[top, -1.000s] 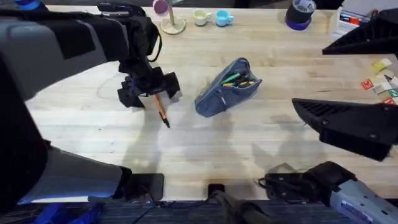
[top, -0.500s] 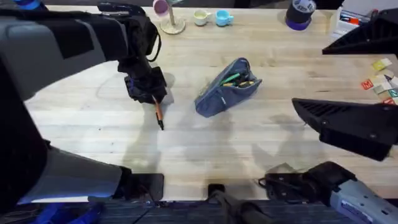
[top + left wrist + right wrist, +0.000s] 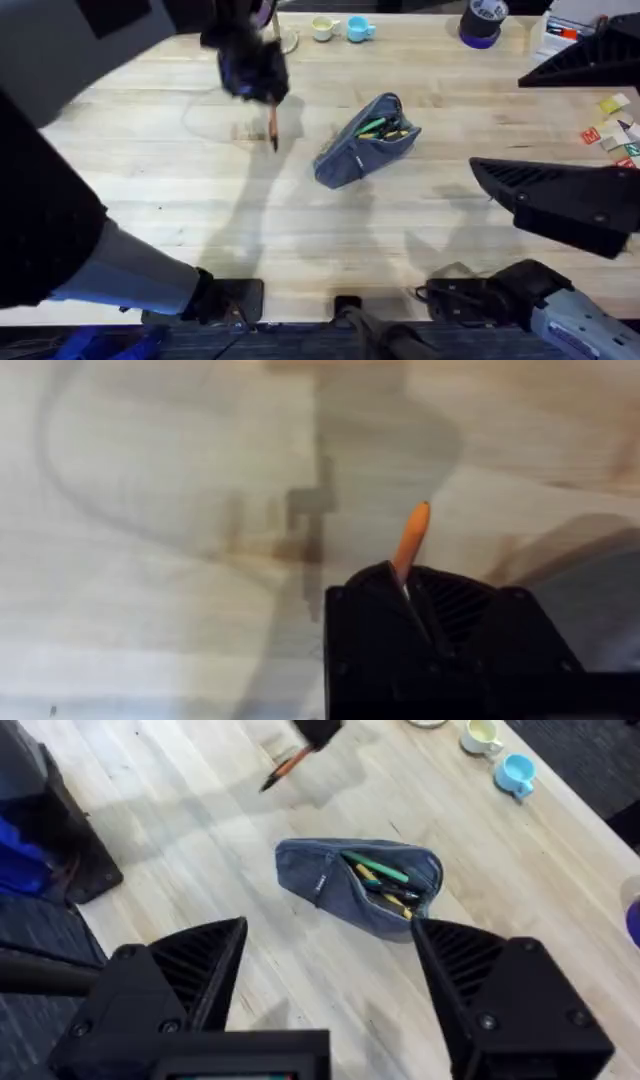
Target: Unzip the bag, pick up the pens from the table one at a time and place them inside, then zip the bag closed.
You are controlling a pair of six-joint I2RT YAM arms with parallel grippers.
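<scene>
The grey bag (image 3: 352, 150) lies unzipped in the middle of the table (image 3: 300, 230), with green and orange pens (image 3: 385, 127) showing in its mouth. My left gripper (image 3: 262, 95) hangs above the table to the bag's left, shut on an orange pen (image 3: 272, 128) that points down. In the left wrist view the pen (image 3: 411, 540) sticks out past the gripper (image 3: 405, 585). My right gripper (image 3: 500, 122) is open at the right of the bag. Its wrist view shows the gripper (image 3: 330, 990) spread wide before the open bag (image 3: 340, 890), with the pens (image 3: 382, 885) inside.
At the table's far edge stand a cream cup (image 3: 323, 28), a blue cup (image 3: 360, 28), a small wooden stand (image 3: 275, 38) and a purple tape roll (image 3: 482, 22). Coloured paper tags (image 3: 612, 125) lie at the right edge.
My left gripper has risen and swung toward the far side and right with the orange pen, which now hangs closer to the bag. The bag and right arm have not moved.
</scene>
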